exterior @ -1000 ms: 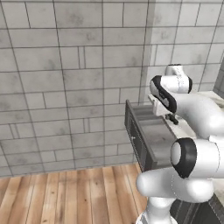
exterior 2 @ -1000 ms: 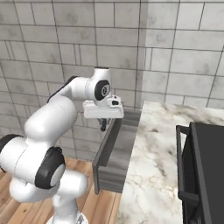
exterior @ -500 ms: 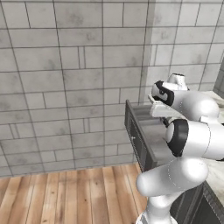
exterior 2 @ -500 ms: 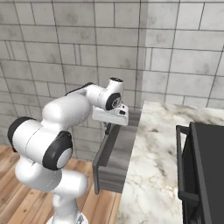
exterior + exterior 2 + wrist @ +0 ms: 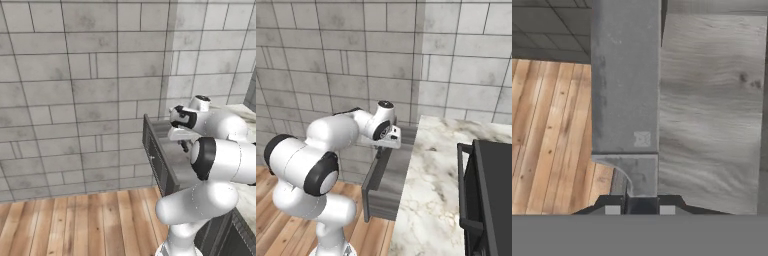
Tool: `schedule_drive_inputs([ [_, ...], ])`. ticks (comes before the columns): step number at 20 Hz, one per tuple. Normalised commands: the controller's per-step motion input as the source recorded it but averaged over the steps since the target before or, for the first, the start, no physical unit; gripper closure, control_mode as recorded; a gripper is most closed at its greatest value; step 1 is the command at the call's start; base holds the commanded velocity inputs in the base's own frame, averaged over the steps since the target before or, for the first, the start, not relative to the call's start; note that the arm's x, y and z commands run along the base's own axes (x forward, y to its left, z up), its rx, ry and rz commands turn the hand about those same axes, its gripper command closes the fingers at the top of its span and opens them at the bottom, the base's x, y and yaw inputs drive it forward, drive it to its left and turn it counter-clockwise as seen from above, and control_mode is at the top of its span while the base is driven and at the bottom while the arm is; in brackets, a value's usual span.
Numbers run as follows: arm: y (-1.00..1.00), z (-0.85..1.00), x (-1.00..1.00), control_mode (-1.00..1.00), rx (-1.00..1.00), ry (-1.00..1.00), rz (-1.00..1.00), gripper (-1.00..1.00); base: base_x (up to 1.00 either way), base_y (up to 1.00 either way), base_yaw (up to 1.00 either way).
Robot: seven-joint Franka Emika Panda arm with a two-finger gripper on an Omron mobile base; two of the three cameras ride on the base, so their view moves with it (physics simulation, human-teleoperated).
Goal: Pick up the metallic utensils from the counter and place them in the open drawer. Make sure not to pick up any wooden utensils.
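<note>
One gripper [image 5: 641, 205] over one open drawer [image 5: 387, 186], fingers clamped on one grey metal blade [image 5: 626, 95], broad and flat, cleaver-like, seen in hand view. Blade hangs above drawer's front edge; grey wood-grain drawer bottom to one side, plank floor [image 5: 75, 225] to other. One marble counter [image 5: 441, 185] beside drawer.
</note>
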Motion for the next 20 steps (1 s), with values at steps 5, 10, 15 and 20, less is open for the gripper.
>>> schedule_drive_inputs([
  [5,-0.02,-0.22,0.1,-1.0,0.0,-0.01,0.08,1.0,0.0,0.0,0.0],
  [10,0.0,-0.36,0.13,-1.0,0.0,0.0,0.07,1.0,0.0,0.0,0.0],
  [15,0.0,-0.25,0.14,-1.0,0.0,-0.03,0.0,1.0,0.0,0.0,0.0],
  [20,0.0,-0.04,0.17,-1.0,0.0,-0.06,0.0,1.0,0.0,0.0,0.0],
])
